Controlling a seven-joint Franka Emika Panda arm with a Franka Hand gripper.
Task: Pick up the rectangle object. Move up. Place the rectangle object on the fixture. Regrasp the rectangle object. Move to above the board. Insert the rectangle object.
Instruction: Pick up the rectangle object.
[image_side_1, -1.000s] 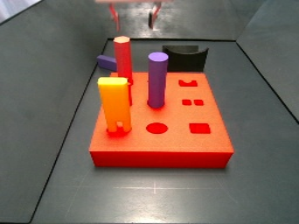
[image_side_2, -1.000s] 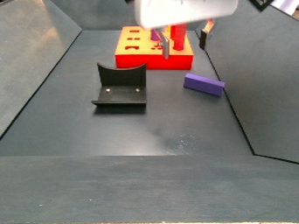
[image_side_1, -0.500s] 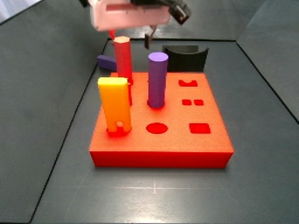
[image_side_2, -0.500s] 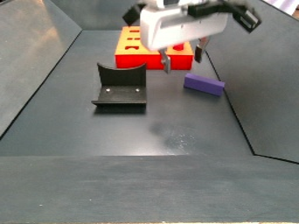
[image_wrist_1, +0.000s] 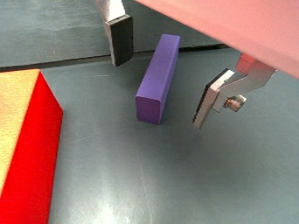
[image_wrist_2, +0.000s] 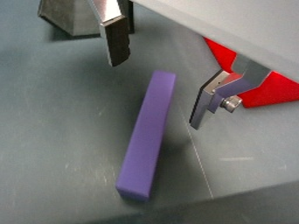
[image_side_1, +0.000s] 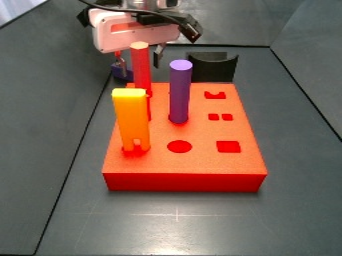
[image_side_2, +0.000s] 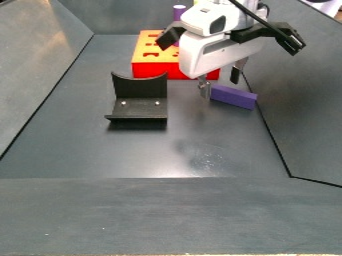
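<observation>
In both wrist views the gripper (image_wrist_1: 170, 74) hangs directly over the bar (image_wrist_1: 158, 78), and its two fingers (image_wrist_1: 119, 38) are spread wide, one on each long side of the bar. Neither pad touches it; bare floor shows between each plate and the purple sides. The gripper holds nothing.

The bar lies flat on the dark floor (image_wrist_2: 70, 122), just beside the board (image_wrist_1: 26, 149), whose red wall stands near one of its ends. In a side view the bar (image_side_2: 234, 96) shows under the gripper (image_side_2: 221, 85), apart from the board (image_side_2: 163, 58) and well apart from the fixture (image_side_2: 138, 100), which is on the other side.

The bar looks like a stiff, solid piece with flat sides and sharp edges. It is probably light, and its smooth surface may be a little slippery. The flat long sides are good for parallel pads, so the best hold seems to be across the narrow width, close to the middle of the length, so that it does not tip.

Farther from the bar, on the board in a side view (image_side_1: 201, 150), stand a yellow peg (image_side_1: 130, 120), a purple cylinder (image_side_1: 179, 90) and a red peg (image_side_1: 140, 68). The fixture (image_side_1: 214, 65) is behind the board there.
</observation>
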